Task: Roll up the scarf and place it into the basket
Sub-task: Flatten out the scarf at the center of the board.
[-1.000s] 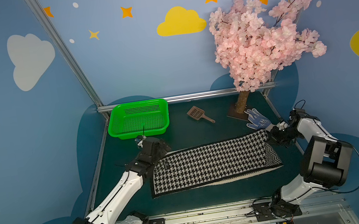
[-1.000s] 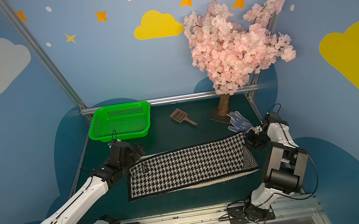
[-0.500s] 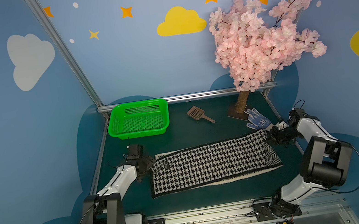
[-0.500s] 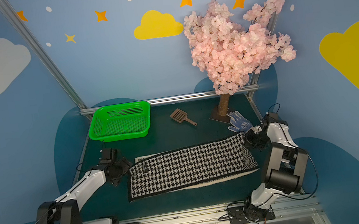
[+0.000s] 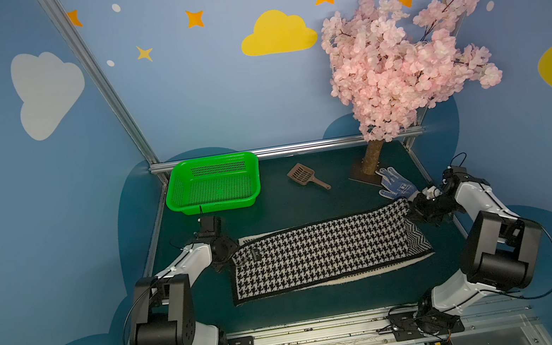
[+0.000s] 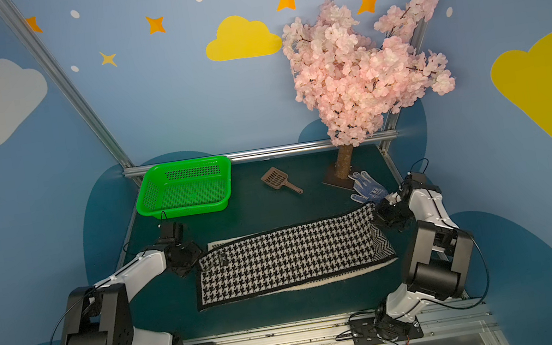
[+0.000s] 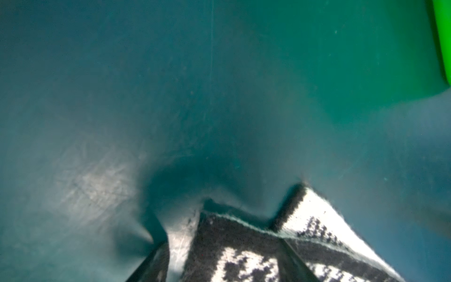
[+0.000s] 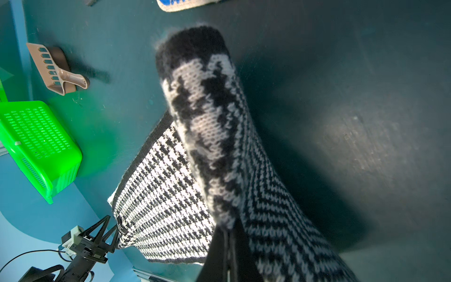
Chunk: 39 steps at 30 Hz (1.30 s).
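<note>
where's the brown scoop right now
In both top views the scoop lies at the back, between the green basket and the tree trunk, touching neither.

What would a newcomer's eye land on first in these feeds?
The black-and-white houndstooth scarf, spread across the middle of the dark green table, with the right gripper pinching its back right corner and the left gripper open around its left end. Next, the pink blossom tree towering at the back right, and the bright green basket, empty, at the back left.
</note>
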{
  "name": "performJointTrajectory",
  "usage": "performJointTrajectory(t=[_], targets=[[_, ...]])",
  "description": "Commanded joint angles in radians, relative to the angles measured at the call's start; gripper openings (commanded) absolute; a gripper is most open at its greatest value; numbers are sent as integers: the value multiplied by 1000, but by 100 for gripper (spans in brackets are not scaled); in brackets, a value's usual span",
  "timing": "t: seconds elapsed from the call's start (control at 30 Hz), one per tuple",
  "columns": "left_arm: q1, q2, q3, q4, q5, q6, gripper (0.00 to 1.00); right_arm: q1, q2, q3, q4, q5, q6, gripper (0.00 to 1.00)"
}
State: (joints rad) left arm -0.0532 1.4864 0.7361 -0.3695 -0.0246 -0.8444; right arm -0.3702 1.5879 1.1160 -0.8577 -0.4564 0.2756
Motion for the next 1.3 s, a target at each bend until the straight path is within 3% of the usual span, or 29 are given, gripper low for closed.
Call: performJointTrajectory(t=[0.0,0.5,1.0,1.17,1.27], targets=[[3,60,16,-22,-3,27,60,5,-34,-8,-4,-17,1,0],[3,151,103,-50,4,61,3,2,-49,-3,-9,-33,0,0],[3,-26,176,-60,-38,106,3,0,-42,-15,2,-21,-3,0],[6,-12,191,-31,-56,126,3,-2,-42,-11,-3,-29,-3,0],[9,41,202,-33,-58,124,12,-1,-47,-15,-1,-29,-5,0]])
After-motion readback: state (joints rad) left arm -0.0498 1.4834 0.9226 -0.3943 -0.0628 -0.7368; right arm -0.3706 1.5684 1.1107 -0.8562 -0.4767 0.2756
